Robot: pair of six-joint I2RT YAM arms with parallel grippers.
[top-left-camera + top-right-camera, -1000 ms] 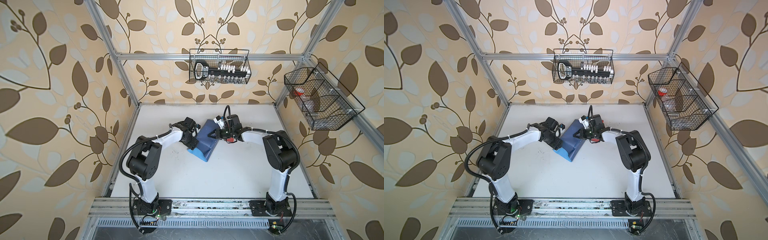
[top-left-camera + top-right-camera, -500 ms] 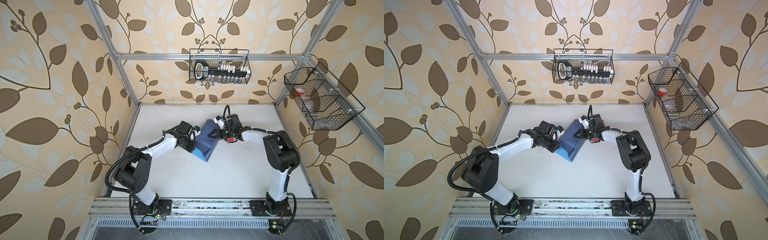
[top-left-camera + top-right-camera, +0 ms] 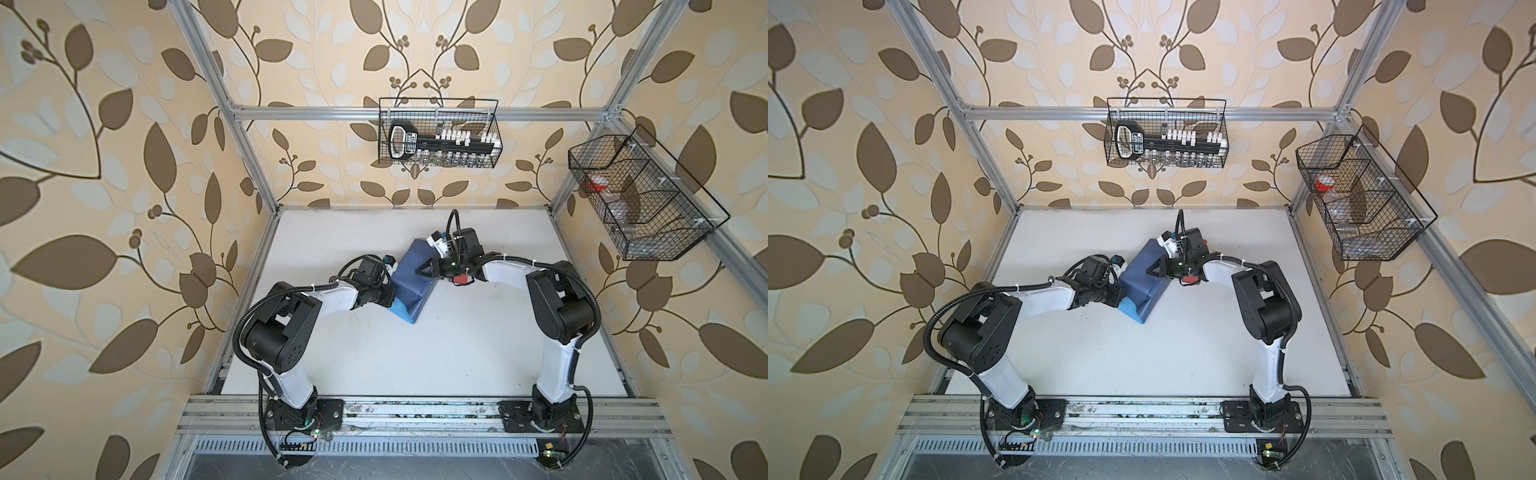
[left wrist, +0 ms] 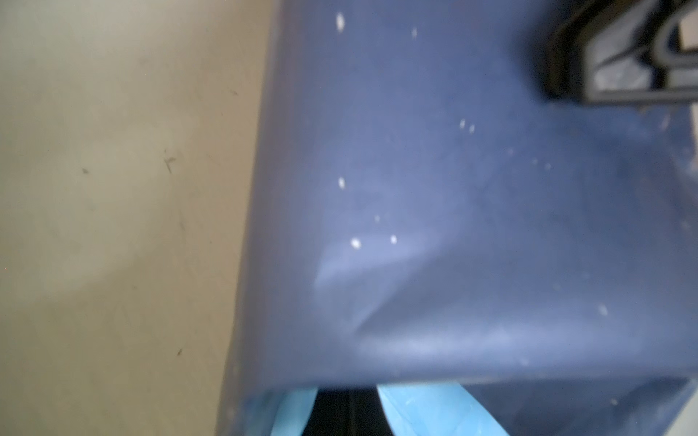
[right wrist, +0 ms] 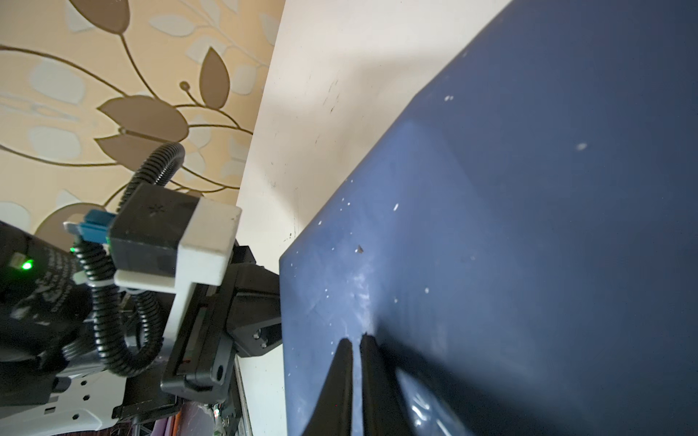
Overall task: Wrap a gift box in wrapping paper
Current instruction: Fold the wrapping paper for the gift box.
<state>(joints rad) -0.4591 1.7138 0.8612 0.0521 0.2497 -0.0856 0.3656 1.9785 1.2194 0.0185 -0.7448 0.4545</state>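
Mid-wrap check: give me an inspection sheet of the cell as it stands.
Surface: white table, faint scuffs.
Job's things: wrapping paper dark side out over the hidden gift box; light-blue flap at one corner.
Clutter: red object under the right arm.
Claws: left claw shut at the paper's edge; right claw shut, tips on the paper.
Cables: black hoses run along both arms.
Surroundings: rear basket and side basket, both wire, on the walls.

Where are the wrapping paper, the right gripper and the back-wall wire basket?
the wrapping paper [image 3: 409, 286]: in a top view, on its dark upper face.
the right gripper [image 5: 355, 338]: in the right wrist view, between its closed fingertips.
the wire basket [image 3: 469, 116]: in a top view, on its mesh wall.
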